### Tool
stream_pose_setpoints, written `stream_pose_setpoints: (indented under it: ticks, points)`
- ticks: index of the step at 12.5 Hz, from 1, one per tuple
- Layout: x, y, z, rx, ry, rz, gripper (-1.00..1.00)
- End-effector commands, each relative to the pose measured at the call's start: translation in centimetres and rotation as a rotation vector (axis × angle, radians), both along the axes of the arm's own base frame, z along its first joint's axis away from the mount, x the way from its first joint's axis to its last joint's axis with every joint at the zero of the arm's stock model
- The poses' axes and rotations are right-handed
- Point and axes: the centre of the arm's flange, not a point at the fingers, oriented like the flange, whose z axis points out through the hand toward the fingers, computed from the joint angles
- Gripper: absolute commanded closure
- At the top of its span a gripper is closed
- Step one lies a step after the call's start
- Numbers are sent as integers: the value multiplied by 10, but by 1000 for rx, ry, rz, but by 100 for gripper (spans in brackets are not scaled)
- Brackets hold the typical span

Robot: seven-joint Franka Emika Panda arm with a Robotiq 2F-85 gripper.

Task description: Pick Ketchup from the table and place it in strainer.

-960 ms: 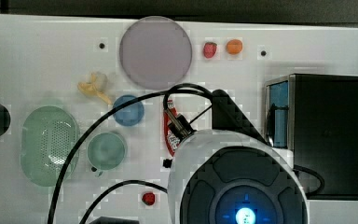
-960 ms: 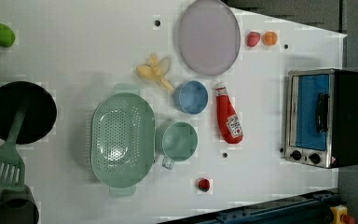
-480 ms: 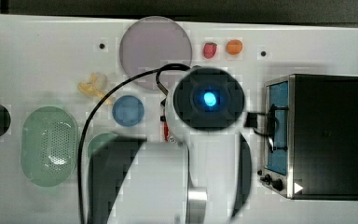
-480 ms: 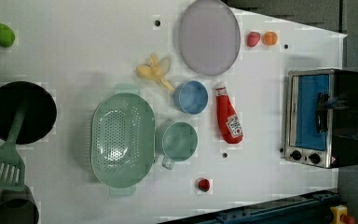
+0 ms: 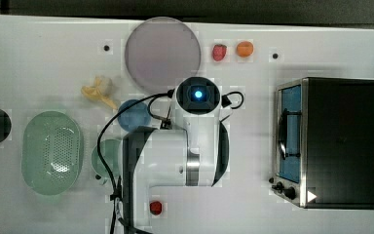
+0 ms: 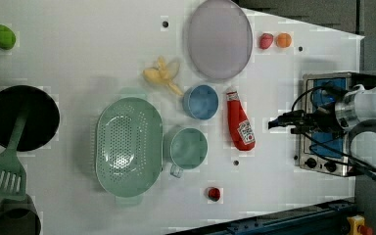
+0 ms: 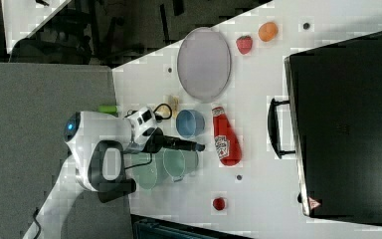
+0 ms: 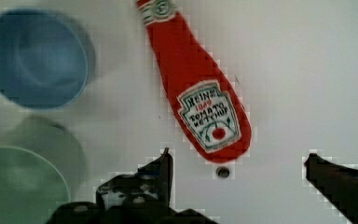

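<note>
Since the earlier top view, the arm has stretched out over the table; its gripper hangs above with fingers spread, empty. Ketchup lies flat at three o'clock from the strainer, beyond two cups.

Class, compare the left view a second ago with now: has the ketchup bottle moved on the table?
No. The ketchup bottle lies where it did, beside the blue bowl, cap toward the purple plate.
</note>
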Motion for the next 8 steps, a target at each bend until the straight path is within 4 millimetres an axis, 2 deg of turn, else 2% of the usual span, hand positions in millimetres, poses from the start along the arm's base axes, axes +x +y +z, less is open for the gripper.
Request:
stream_pose_setpoints:
  ticks: [1, 5, 8]
  points:
    - [9, -9, 22, 39, -166, 326, -100]
    - [-10, -12, -38, 52, -148, 349, -100]
    - [-16, -13, -78, 54, -161, 347, -100]
